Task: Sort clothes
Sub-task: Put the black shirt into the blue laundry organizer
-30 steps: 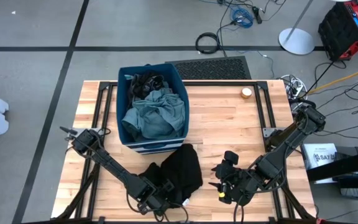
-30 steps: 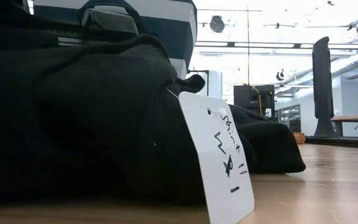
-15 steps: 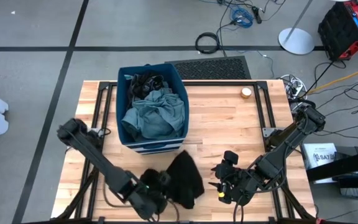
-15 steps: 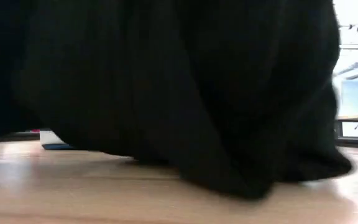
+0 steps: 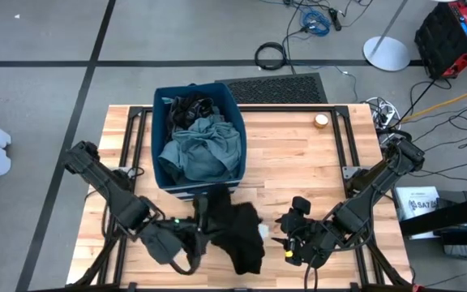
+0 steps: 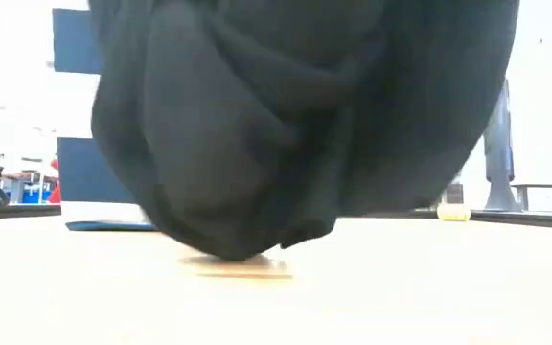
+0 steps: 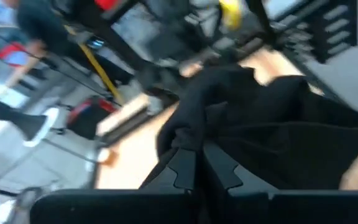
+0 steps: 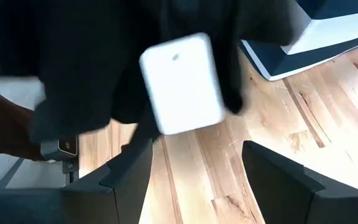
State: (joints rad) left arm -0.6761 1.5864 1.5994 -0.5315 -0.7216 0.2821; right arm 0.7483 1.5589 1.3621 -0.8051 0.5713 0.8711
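Note:
A black garment (image 5: 237, 237) hangs from my shut left gripper (image 5: 203, 213) over the table's near middle. In the low view the black garment (image 6: 286, 125) fills the upper middle of the frame, its lowest fold just above the wood or brushing it. A white tag (image 8: 182, 84) dangles from it. Behind it stands the navy bin (image 5: 162, 122) with a grey-green garment (image 5: 203, 148) and dark clothes (image 5: 186, 107) inside. My right gripper (image 5: 287, 230) waits open to the right of the black garment, its fingers (image 8: 127, 171) wide apart under the tag. My left gripper pinches a bunched fold (image 7: 185, 138) of the black garment between its two fingers (image 7: 180, 169). The fingers come from the table's left, tipped slightly down. The cloth drapes slack below and beyond them; whether its lowest fold (image 6: 228, 251) touches the table, I cannot tell.
A small round roll of tape (image 5: 321, 121) lies at the far right of the table (image 5: 298, 162). Black frame rails (image 5: 343, 138) run along the table's sides. Bare wood lies between the bin and the right arm.
My left gripper has risen from the table's near edge, gone a little toward the bin and tipped from pointing down to nearly level. It has stayed shut. The black garment has been lifted off the table from a flat heap and now hangs, with its tag swinging.

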